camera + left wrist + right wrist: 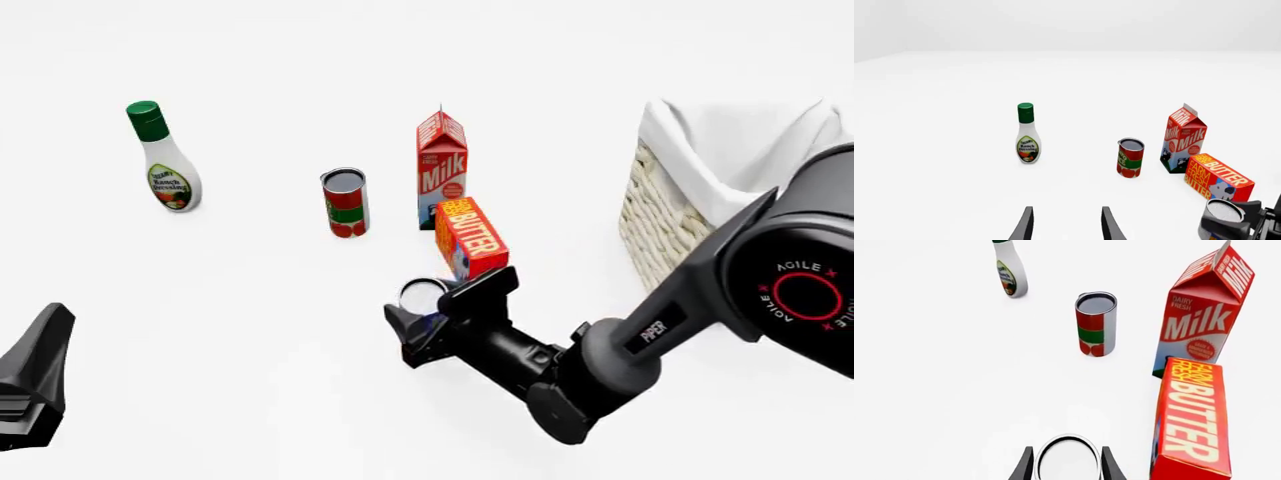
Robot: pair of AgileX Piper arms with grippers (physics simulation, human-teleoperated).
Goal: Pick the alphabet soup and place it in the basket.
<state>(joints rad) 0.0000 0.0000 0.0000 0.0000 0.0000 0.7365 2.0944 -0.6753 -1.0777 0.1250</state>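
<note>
The alphabet soup [423, 296] stands on the white table just in front of the butter box; mostly its silver-white top [1067, 460] shows. My right gripper [424, 318] is low around it, one finger on each side of the can, spread as wide as the open left gripper and very close to the can's wall. The can [1222, 212] also appears in the left wrist view, with the dark gripper around it. The basket [667, 215], woven with a white cloth lining, sits at the far right. My left gripper [1066, 227] is open and empty at the near left [34, 385].
A butter box [470, 238] lies right behind the soup, with a milk carton [442, 170] behind that. A red and green can [344, 203] stands left of the carton. A ranch dressing bottle [163, 160] is at the far left.
</note>
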